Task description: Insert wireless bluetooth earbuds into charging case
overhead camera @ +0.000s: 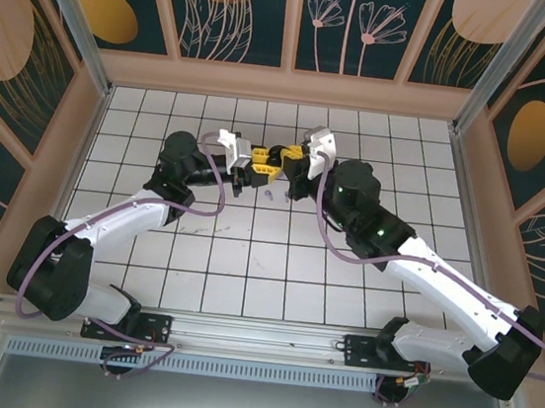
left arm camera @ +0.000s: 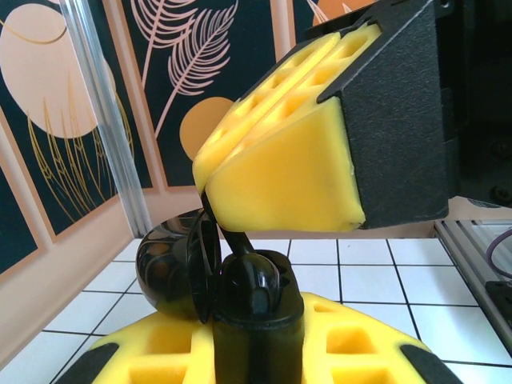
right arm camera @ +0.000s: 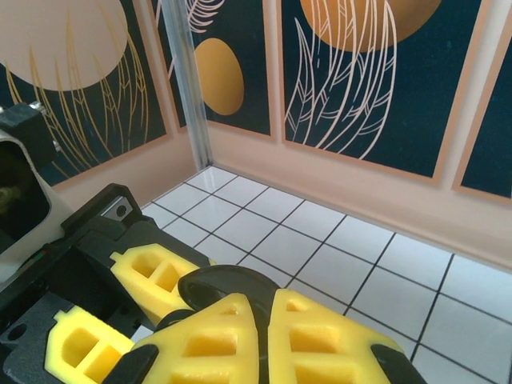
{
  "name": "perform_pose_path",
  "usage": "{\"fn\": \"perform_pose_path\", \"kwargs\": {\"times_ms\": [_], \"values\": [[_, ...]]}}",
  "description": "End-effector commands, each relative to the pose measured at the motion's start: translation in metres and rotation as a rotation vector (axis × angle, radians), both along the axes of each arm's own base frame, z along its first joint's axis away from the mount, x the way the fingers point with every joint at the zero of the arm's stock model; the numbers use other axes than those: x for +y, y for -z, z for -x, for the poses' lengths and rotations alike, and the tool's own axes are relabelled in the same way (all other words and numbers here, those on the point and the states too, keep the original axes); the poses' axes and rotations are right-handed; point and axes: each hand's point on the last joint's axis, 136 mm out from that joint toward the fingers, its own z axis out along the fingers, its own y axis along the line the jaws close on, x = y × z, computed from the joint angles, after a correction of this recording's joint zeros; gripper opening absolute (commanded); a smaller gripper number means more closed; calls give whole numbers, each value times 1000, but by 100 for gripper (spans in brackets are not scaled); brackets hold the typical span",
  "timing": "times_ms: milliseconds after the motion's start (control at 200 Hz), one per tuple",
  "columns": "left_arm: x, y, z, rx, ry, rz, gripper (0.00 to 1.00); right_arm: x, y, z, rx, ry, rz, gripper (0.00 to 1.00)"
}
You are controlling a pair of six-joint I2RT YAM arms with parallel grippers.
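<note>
Jamming worries us if the right end effector, pinching a black earbud, misses the case clenched by the left end effector.

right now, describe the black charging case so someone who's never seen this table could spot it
Look toward the far middle of the white tiled table, where the two arms' yellow-padded fingers meet. The black charging case stands pinched between the left arm's fingers, its round lid swung open. It is glossy black and rounded, unlike the matte yellow pads gripping it.
</note>
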Motion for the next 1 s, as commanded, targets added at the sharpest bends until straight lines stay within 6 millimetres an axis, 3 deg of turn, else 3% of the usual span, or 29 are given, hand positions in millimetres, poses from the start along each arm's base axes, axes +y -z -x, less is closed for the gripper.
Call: {"fn": "perform_pose_path", "kwargs": {"times_ms": [0, 285, 485, 751, 996], "values": [[1, -35, 4, -97, 11, 66, 0, 16, 29, 11, 11, -55, 105, 8], [2, -38, -1, -94, -16, 76, 0, 36, 50, 28, 1, -112, 201, 8], [1, -38, -1, -88, -11, 82, 0, 28, 51, 21, -3, -54, 208, 10], [0, -33, -5, -61, -11, 85, 0, 5, 23, 5, 23, 38, 76, 39], [0, -28, -7, -45, -16, 87, 0, -13, -16, 9, 55, 1, -87, 66]]}}
